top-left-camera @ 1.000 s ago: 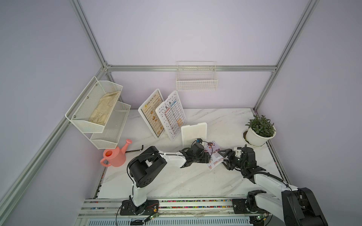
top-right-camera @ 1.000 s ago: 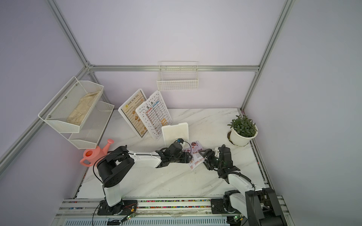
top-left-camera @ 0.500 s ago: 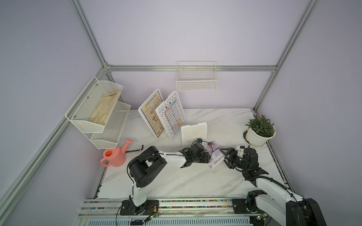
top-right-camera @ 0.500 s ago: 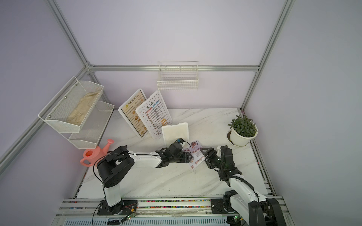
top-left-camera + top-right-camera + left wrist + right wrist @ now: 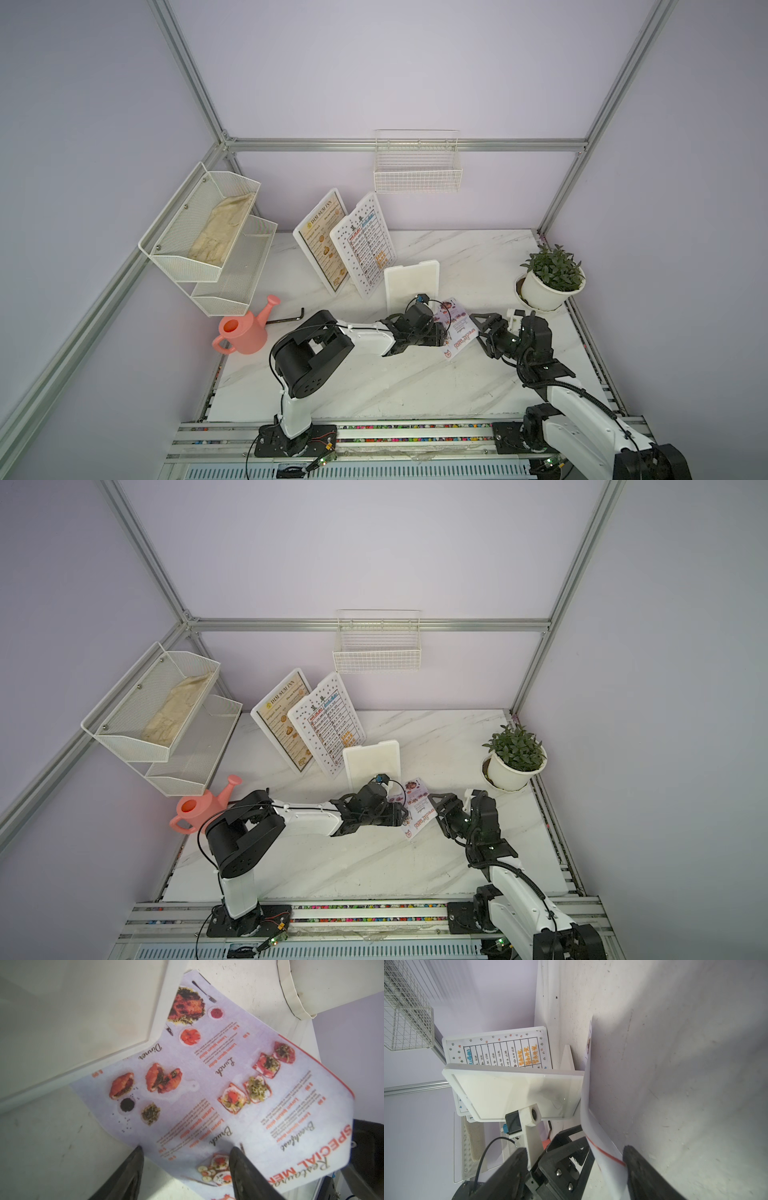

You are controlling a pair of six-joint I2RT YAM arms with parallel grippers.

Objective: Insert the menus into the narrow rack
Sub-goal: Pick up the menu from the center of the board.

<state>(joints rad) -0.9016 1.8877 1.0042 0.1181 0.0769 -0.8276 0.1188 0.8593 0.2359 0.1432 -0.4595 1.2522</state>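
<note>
Right end effector (image 5: 575, 1149) has drawn back slightly from the small "SPECIAL MENU" leaflet (image 5: 456, 329) over the last second, and the right arm's elbow has moved out toward the front right, away from the middle of the worktop (image 5: 415, 386), while the left arm and the leaflet have barely shifted. Its jaws stand released and hold nothing, but in the right wrist view they straddle the leaflet's raised, curled edge, with 1 finger close to the worktop and the other on the far side of the sheet. Left end effector (image 5: 186, 1148) is also released, its 2 fingers spread at the leaflet's near edge, 1 in front of the printed face; whether they press on the sheet cannot be told. The leaflet lies partly on the worktop just in front of the white rack (image 5: 411, 282), 1 corner reaching over its base. The "DIM SUM INN" menu (image 5: 322, 241) and the grid menu (image 5: 365, 245) lean tilted just behind the rack's front panel, apparently already slotted, so the leaflet looks like the last of 3. Both arms reach low and nearly level, wrists facing each other across the sheet, which suggests a pinch or handover is being set up.
</note>
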